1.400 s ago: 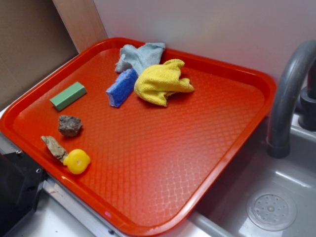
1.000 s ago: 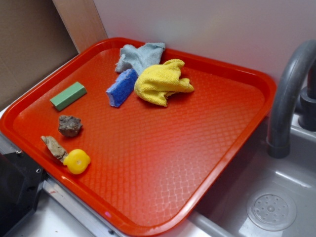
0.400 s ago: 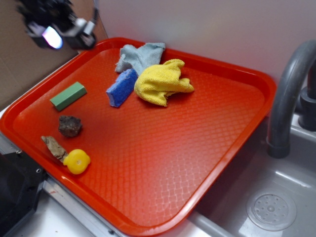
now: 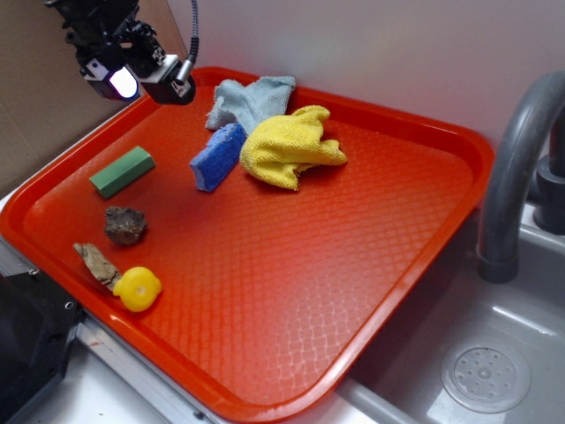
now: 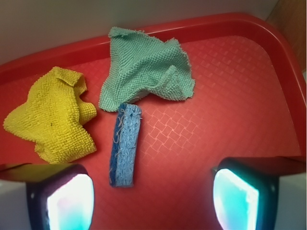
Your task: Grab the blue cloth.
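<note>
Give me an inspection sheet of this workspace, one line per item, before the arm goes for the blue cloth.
Surface: red tray, centre bare.
Job's things: blue cloth crumpled at the far rim, touching the blue sponge; in the exterior view the yellow cloth overlaps its edge.
Clutter: green block, rock, brown piece, yellow round object.
Grippers: gripper above the tray's far left corner, jaws open, holding nothing.
Cables: black cable rising from the gripper.
Surroundings: grey faucet, sink drain, white wall behind.
</note>
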Controlling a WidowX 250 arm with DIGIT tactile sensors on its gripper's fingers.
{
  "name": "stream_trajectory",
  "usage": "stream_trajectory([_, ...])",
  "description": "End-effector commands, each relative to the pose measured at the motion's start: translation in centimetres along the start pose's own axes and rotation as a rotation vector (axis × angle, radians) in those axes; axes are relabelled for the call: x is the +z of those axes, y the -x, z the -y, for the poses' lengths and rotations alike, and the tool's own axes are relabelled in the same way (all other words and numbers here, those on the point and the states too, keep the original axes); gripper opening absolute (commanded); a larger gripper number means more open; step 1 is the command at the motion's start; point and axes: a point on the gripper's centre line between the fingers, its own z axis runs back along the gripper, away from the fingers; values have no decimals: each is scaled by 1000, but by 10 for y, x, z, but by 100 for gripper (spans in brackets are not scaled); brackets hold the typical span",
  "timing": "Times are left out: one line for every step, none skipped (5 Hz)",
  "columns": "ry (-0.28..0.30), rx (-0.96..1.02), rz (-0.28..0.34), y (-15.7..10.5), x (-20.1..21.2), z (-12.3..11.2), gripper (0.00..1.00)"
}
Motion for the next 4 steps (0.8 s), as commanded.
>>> stream_trajectory([0, 4, 14, -6, 4, 1, 100])
stream_trajectory([14, 132, 13, -40, -37, 0, 100])
stream_trajectory([-67, 23, 3, -55, -72, 9, 100])
stream_trajectory([-32, -28, 18, -69, -90, 7, 100])
